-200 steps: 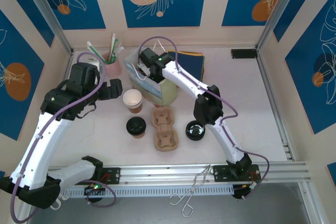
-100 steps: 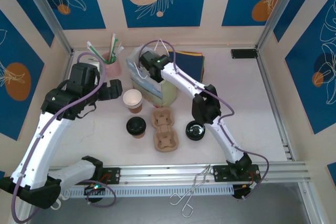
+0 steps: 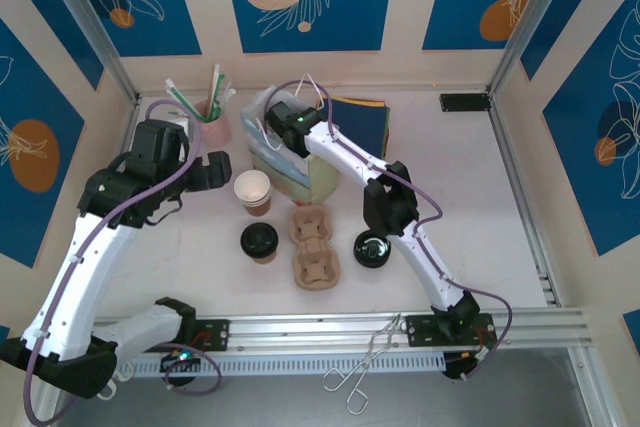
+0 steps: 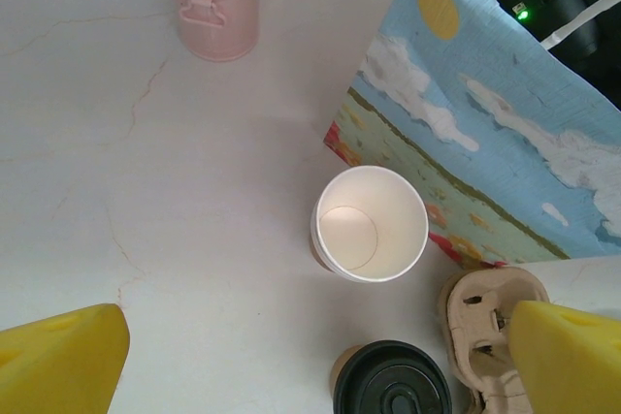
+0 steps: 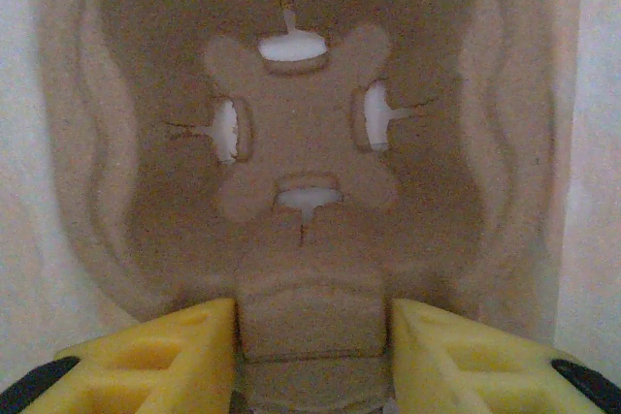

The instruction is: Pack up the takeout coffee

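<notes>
- The takeout coffee [image 3: 260, 239], the brown cup with the black lid, stands upright on the bench [image 3: 480, 207], a little left of the centre in the top view. It is just beside the two spare carriers [image 3: 316, 267] and below the open cup [image 3: 252, 190] that has no lid. Nothing holds it.
- In the left wrist view the coffee is at the bottom edge. The left fingers [image 4: 63, 361] are wide apart and empty, above the bench, and the open cup is higher in the frame between them.
- The right fingers [image 5: 466, 346] are down at the mouth of the paper bag [image 3: 290, 175], in the upper middle of the top view. In the right wrist view they stand on both sides of a rib of a pulp carrier [image 5: 301, 143]. I cannot tell if they press it or are only beside it.
- I judge that the step in hand is to seat this carrier in the bag, so the coffee is not yet packed.
- To do this well, the carrier should lie flat on the bag's bottom before the fingers let go. Then the arm should rise straight, so it does not drag or tip the bag.
- For the coffee afterwards, take the cup's wall under the lid, not the open cup near it, and keep it upright.
</notes>
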